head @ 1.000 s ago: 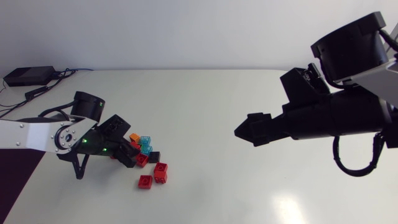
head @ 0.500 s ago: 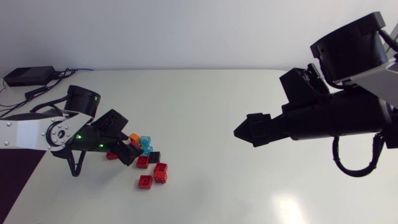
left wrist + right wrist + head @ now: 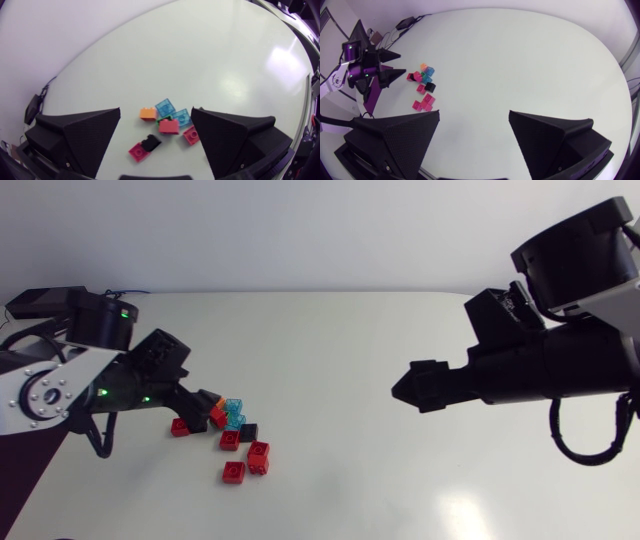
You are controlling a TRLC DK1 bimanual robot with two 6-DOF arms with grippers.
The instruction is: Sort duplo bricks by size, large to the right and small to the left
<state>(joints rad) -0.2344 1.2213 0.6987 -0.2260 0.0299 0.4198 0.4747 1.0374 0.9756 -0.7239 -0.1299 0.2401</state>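
My left pincer [image 3: 156,112] is hanging spread wide with nothing in it, right over the pile of duplo bricks [image 3: 230,440], so I'm guessing I've just let go and am lifting away. A red brick [image 3: 169,126], an orange brick [image 3: 148,113] and two clear blue bricks [image 3: 164,107] are sitting in the gap between my fingers. The whole pile's lying on the left part of the table [image 3: 330,350]. My right pincer [image 3: 408,390] is hovering open and empty well off to the right, probably parking there for any large ones.
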